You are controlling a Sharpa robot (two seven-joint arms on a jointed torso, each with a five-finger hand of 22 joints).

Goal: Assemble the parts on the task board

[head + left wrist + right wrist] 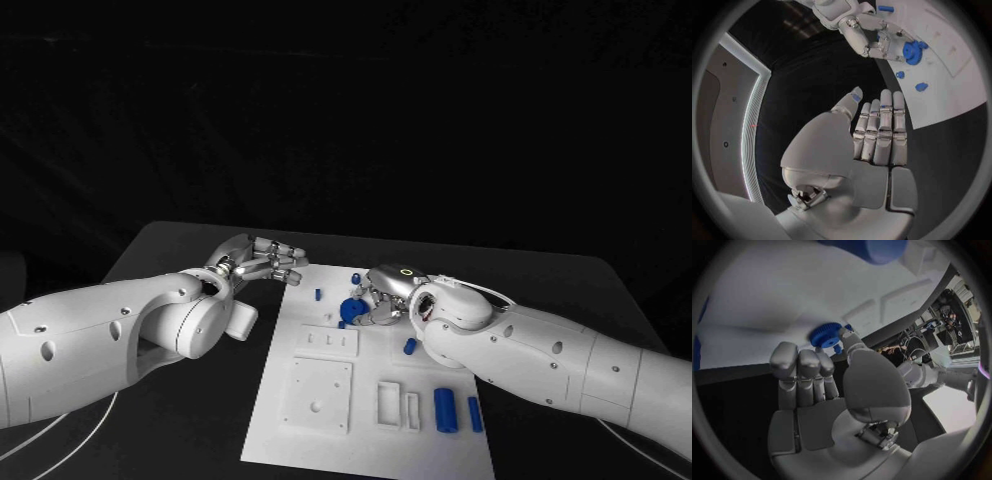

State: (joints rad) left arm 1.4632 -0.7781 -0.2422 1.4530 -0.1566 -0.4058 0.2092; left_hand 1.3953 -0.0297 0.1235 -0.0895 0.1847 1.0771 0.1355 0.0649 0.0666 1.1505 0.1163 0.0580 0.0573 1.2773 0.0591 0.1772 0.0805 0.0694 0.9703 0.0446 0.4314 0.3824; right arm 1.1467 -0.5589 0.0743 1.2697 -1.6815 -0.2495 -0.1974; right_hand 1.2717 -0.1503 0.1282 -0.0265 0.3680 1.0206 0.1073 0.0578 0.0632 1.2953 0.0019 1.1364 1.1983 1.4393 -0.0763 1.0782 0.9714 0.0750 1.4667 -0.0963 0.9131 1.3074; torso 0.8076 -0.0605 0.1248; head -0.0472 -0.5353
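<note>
The white task board (310,420) lies in the middle of the table. My right hand (384,296) is over the board's far part and pinches a blue gear (351,309) between thumb and a fingertip (845,333); the gear (824,335) sits low on the board. From the left wrist view the same gear (911,50) shows beside the right hand (876,42). My left hand (260,258) hovers off the board's far left corner, its fingers (882,130) stretched out and holding nothing.
Small blue pegs (317,294) (355,278) (410,346) lie on the board near the gear. Two blue cylinders (444,410) (475,413) lie at the board's near right, beside rectangular slots (391,402). A square recessed plate (317,395) sits at the near left.
</note>
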